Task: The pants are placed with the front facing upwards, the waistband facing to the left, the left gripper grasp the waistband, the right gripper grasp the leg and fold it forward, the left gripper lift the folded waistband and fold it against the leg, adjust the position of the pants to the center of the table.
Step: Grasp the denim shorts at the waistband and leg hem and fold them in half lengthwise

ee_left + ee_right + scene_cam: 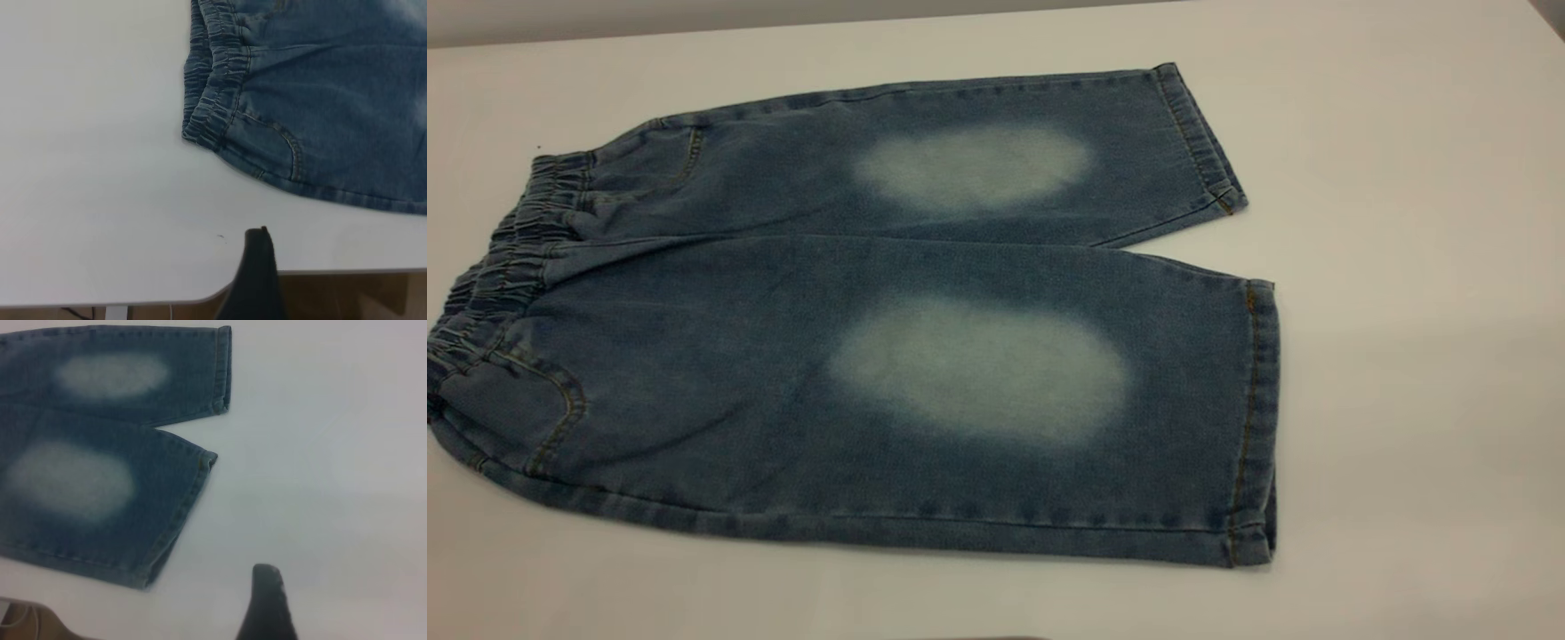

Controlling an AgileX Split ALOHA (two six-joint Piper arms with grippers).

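Note:
The blue denim pants (854,356) lie flat on the white table (1405,356), front up, with a pale oval on each leg. The gathered waistband (503,258) is at the left, and the nearer leg (1049,391) ends in a stitched hem at the right. Neither gripper shows in the exterior view. In the left wrist view my left gripper (320,267) hovers over the table's edge, short of the waistband (213,80); one dark finger (259,267) shows, with nothing beside it. My right gripper (320,600) hangs above bare table, apart from the leg (100,493); its one visible finger (268,603) holds nothing.
The table's near edge (333,271) runs just under the left gripper, with brown floor below it. A rounded table corner (40,613) and cables show near the leg hem. White tabletop extends to the right of the hems and in front of the pants.

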